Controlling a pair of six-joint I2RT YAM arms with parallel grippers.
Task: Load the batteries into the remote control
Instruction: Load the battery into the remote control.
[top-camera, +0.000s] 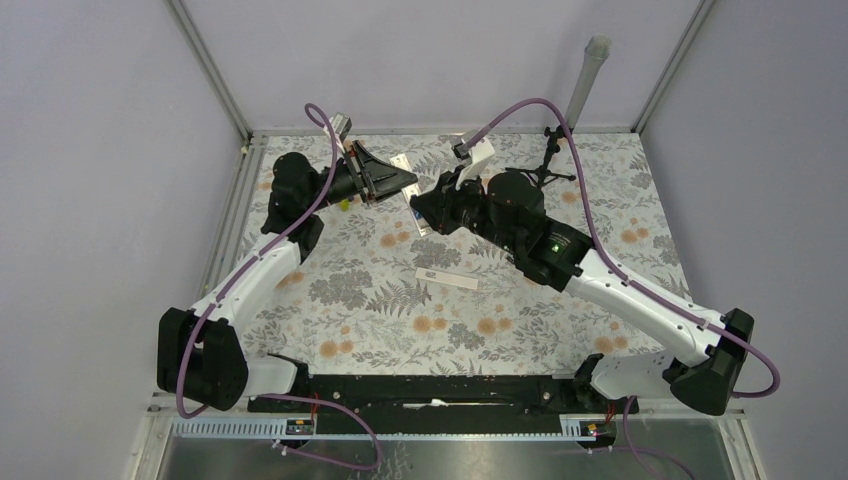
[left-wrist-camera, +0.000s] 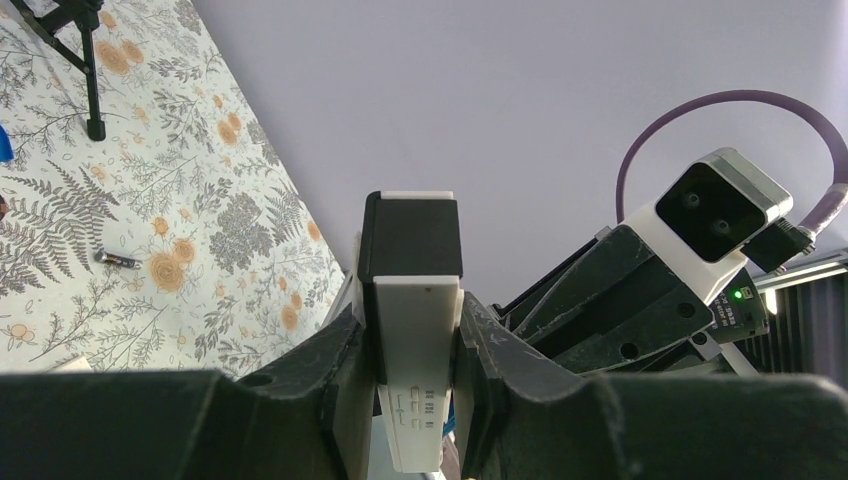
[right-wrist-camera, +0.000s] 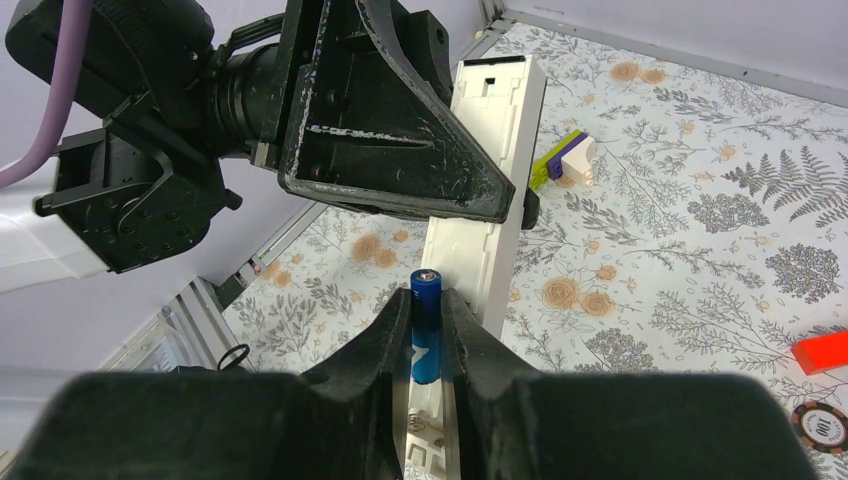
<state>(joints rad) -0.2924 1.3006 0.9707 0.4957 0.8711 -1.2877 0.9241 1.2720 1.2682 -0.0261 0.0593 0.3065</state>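
Note:
My left gripper (left-wrist-camera: 412, 322) is shut on the remote control (left-wrist-camera: 418, 350), a slim white bar with a black end (left-wrist-camera: 410, 238), and holds it above the mat. Seen from the right wrist, the remote control (right-wrist-camera: 497, 150) slants with its long open recess facing up, and the left gripper (right-wrist-camera: 400, 130) clamps it nearer its far end. My right gripper (right-wrist-camera: 427, 306) is shut on a blue battery (right-wrist-camera: 426, 330) that stands upright right over the near end of the recess. From the top, both grippers (top-camera: 398, 183) (top-camera: 425, 205) meet at the back of the mat.
A flat white strip (top-camera: 447, 277) lies mid-mat. A red block (right-wrist-camera: 822, 352) and a round chip (right-wrist-camera: 818, 425) sit to the right, and a purple-and-white block (right-wrist-camera: 565, 158) farther off. A small slim cylinder (left-wrist-camera: 118, 260) lies on the mat. A black tripod (top-camera: 548, 160) stands at the back.

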